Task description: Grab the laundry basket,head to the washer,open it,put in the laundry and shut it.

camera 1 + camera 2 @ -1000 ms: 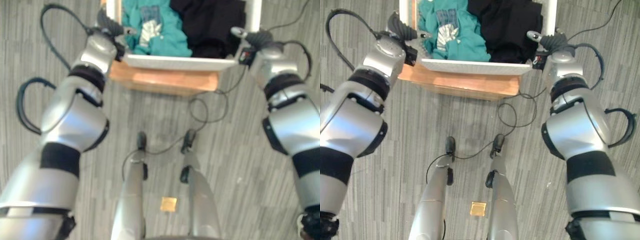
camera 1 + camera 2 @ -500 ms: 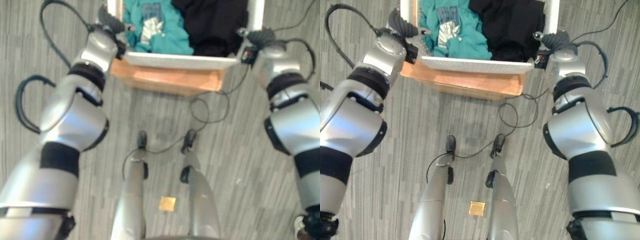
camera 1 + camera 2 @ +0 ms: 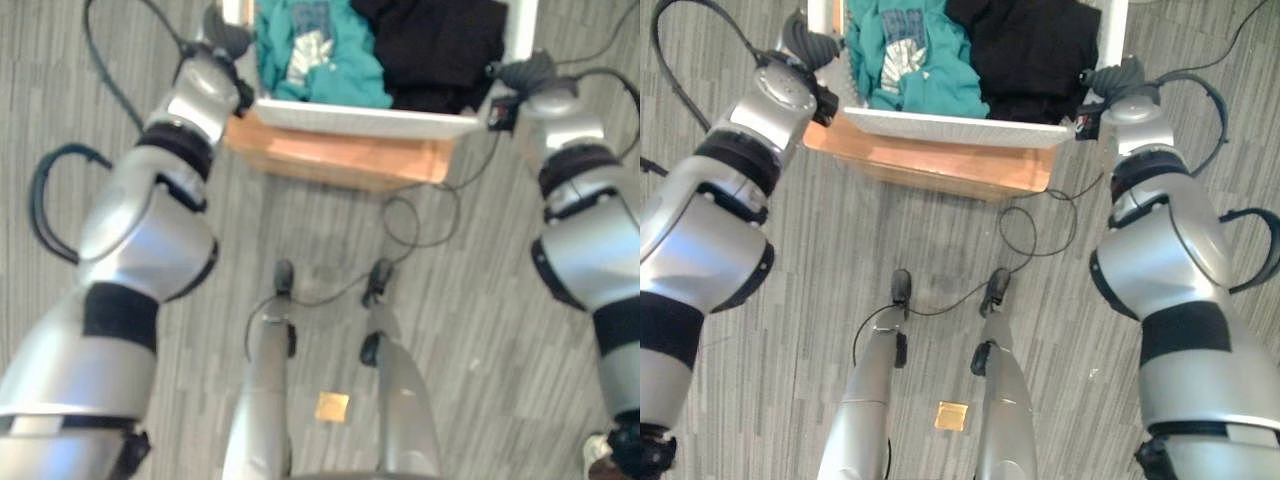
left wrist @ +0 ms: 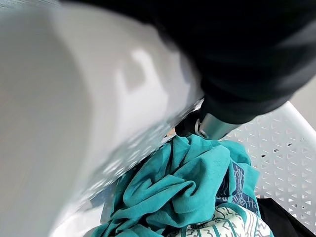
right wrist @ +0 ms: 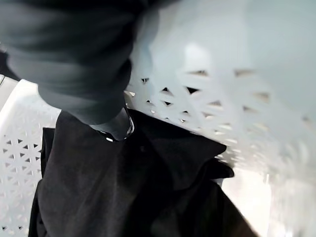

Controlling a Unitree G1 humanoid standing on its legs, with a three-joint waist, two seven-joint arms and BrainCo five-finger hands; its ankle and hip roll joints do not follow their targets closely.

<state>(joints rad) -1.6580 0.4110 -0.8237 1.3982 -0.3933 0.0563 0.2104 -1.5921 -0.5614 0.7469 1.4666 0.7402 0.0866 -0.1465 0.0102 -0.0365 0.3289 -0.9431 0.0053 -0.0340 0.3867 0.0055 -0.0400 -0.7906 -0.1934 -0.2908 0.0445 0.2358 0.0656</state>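
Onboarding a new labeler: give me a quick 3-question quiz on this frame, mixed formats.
1. True or false: the basket rests on a wooden stand.
2. Multiple choice: what lies beside the teal garment in the basket? A) a black garment B) a red towel C) shoes
3. Fill in: the left hand and right hand sit at opposite ___ of the basket.

Key: 1 true. 2 A, the black garment. 3 sides.

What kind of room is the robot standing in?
Probably a room in a home or a test lab, though little shows. There is grey striped flooring, a white laundry basket with teal and black clothes, and a low wooden stand under it.
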